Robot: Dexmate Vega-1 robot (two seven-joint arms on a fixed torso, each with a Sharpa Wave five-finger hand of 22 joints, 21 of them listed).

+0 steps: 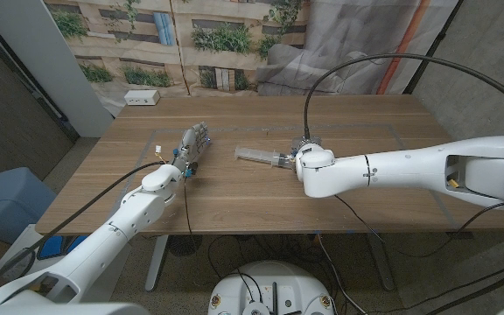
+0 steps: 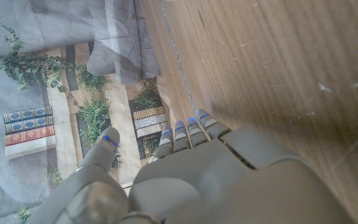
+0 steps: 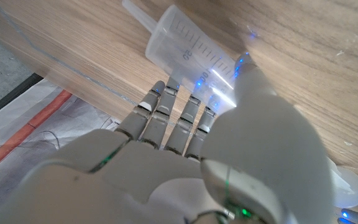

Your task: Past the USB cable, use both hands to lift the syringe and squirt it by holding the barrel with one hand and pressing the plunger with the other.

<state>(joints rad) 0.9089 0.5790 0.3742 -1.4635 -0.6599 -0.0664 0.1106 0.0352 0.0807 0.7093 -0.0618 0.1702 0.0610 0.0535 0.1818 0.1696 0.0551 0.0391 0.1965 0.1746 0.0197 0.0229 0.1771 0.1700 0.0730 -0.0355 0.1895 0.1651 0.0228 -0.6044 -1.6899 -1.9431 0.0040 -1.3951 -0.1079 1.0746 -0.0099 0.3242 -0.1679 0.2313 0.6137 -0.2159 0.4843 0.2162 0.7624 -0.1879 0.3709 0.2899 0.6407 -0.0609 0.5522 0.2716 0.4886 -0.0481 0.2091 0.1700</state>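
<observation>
While both arms reach over the wooden worktop (image 1: 261,188), the syringe (image 1: 259,157) lies on its side near the middle of it, not yet lifted. Seen from the head camera, its long axis runs roughly from nine o'clock to three o'clock, with the plunger end pointing toward nine and the narrow tip toward three. The right hand (image 1: 308,154) sits at that three o'clock end, right at the syringe, so it is by far the nearer hand. In the right wrist view the clear, marked barrel (image 3: 194,53) lies crosswise just beyond the fingers (image 3: 166,115), which are straight and held side by side, with the thumb alongside the barrel; whether the hand is actually clamped on it or only touching cannot be told from these pictures. The left hand (image 1: 192,144) is well apart from the syringe, out at about nine o'clock from the plunger end, fingers extended toward the far edge of the worktop and holding nothing. Its own wrist view shows the fingers (image 2: 188,132) straight and close together, thumb set apart, over bare wood. Judging by this layout, the left hand would have to travel toward three o'clock to meet the syringe's free plunger end.
</observation>
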